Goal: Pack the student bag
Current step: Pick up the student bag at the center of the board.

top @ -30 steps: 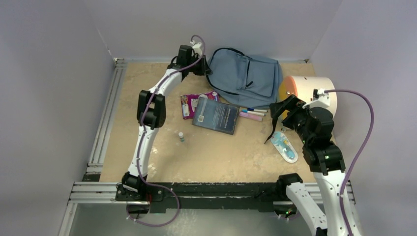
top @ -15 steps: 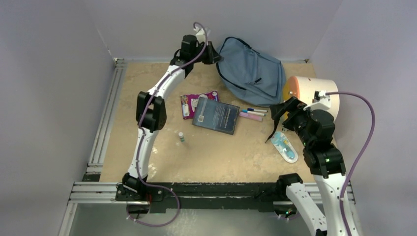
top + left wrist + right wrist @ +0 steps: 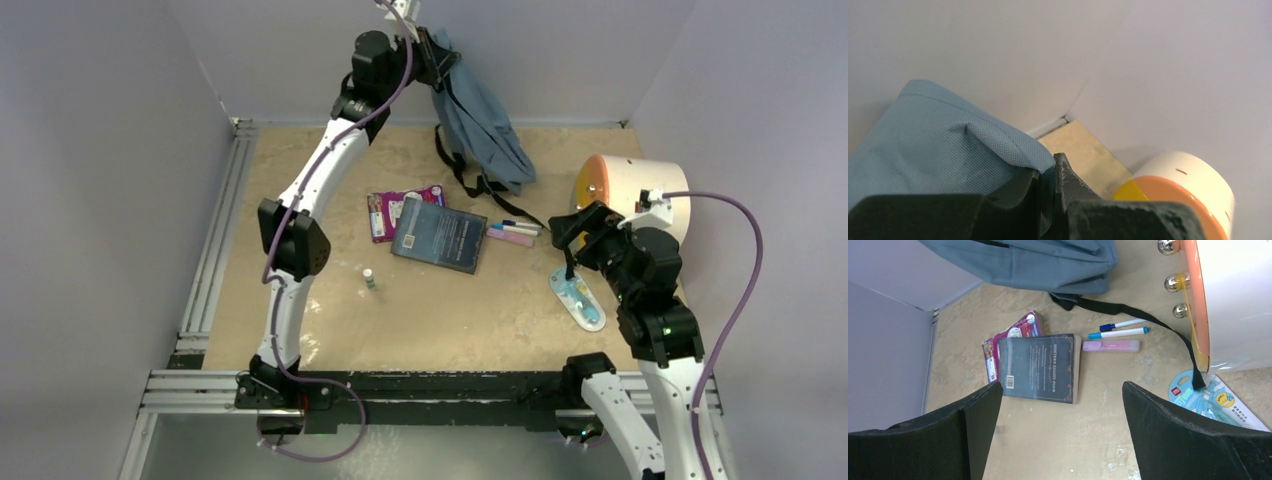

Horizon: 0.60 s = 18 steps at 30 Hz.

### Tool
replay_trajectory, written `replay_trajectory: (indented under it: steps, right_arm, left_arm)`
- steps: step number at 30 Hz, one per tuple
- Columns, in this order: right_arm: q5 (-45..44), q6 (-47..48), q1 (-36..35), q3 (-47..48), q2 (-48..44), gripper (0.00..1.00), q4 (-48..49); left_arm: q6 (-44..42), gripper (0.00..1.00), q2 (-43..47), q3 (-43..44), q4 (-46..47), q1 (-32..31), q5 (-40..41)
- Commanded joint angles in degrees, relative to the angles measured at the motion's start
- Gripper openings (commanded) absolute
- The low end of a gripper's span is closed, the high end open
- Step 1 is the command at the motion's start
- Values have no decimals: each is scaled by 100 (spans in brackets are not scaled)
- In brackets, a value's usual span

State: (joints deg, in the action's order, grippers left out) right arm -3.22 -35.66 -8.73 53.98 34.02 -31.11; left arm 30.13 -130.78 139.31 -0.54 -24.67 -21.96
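Note:
The grey-blue student bag hangs by its top edge from my left gripper, high up near the back wall. Its lower end and black straps still reach the table. In the left wrist view the fabric of the bag is pinched between the shut fingers of that gripper. My right gripper hovers open above the table on the right, and nothing lies between its fingers. From that wrist the bag shows at the top, with a strap trailing down.
On the table lie a dark book, a pink packet, pens and a pink highlighter, a small bottle and a blue carded item. A white cylinder with an orange face stands at the right.
The left gripper has shut on the bag's top and raised it from lying flat to hanging by the back wall. The right gripper has shifted slightly.

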Motion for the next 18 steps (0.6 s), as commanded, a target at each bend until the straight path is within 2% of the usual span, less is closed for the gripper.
replay_trajectory:
  steps: [1, 10, 14, 18]
  right_arm:
    - [103, -63, -34, 31, -62, 92, 37]
    - [200, -99, -37, -36, -145, 91, -26]
    - [191, -101, -32, -41, -154, 91, -59]
    - [299, -116, -33, -71, -150, 91, 4]
  left_arm:
    - [-538, 0, 819, 392, 748, 96, 812]
    - [-1294, 0, 1182, 510, 298, 300, 2378]
    - [-1163, 0, 1498, 412, -355, 783, 2452]
    - [-1107, 0, 2022, -66, -842, 1309, 2524]
